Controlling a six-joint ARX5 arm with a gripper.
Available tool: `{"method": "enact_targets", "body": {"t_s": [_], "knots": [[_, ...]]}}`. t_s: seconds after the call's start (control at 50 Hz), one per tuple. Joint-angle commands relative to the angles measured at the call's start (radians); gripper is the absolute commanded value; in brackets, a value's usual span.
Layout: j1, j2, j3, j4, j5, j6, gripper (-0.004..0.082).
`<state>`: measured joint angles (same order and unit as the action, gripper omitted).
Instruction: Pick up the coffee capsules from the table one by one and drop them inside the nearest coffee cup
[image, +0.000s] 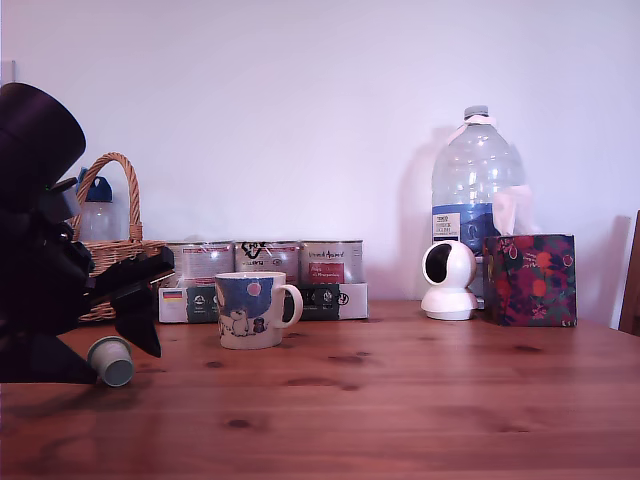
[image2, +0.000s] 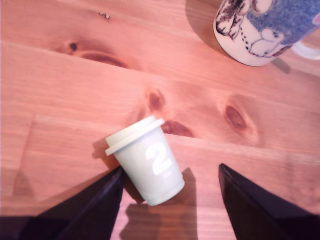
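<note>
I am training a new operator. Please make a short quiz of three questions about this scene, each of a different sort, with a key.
1. True or false: the capsule on the table lies on its side.
2. In the wrist view, the gripper is: A) shut on the capsule; B) open, one finger close beside the capsule; C) over the mug.
3. Which digit is printed on the capsule?

Key:
1. True.
2. B.
3. The digit 2.
</note>
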<state>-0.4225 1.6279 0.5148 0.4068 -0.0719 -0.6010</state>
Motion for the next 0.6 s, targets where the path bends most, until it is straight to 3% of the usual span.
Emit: {"method": "enact_targets", "body": {"t_s": [0.0, 0.44, 0.58], "knots": [[0.004, 0.016, 0.011, -0.013, 0.001, 0.007, 0.0545], [0.004, 0.016, 0.03, -0.067, 0.002, 0.007, 0.0527], [0.005, 0.016, 0.03, -0.093, 0.001, 0.013, 0.0393]]}}
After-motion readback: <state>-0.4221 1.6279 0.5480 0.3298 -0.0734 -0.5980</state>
